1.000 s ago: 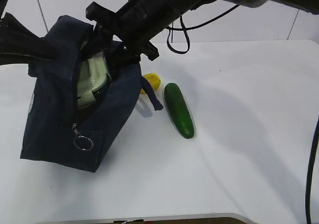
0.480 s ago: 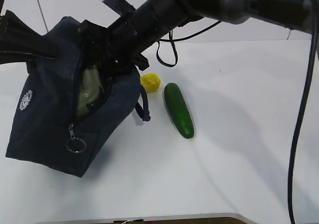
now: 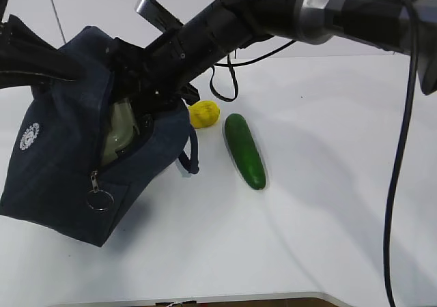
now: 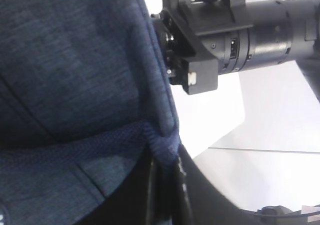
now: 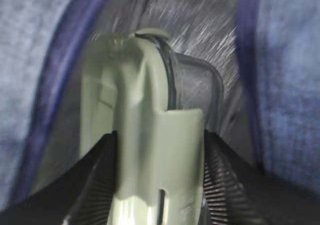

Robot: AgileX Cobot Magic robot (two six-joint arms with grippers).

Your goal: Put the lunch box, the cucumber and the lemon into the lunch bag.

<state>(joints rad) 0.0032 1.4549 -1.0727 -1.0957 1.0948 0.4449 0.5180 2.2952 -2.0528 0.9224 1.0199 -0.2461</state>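
Observation:
The navy lunch bag (image 3: 61,164) stands tilted on the white table, its mouth open. My right gripper (image 5: 159,185) is shut on the lunch box (image 5: 150,135), whose sage-green lid sits between both ribbed fingers (image 5: 95,185). It holds the box inside the bag, where the lunch box (image 3: 119,133) shows through the opening. My left gripper (image 4: 165,185) is shut on the bag's navy fabric (image 4: 75,85) at its upper edge. The lemon (image 3: 203,113) and the cucumber (image 3: 244,150) lie on the table just right of the bag.
The right arm (image 3: 273,13) slants across the top of the exterior view, with a black cable loop (image 3: 222,82) hanging above the lemon. The zipper's ring pull (image 3: 100,199) dangles on the bag's front. White table (image 3: 328,205) stretches to the right and front.
The bag has swung and slid to the left, uncovering the lemon. The right gripper has gone deeper into the bag with the lunch box.

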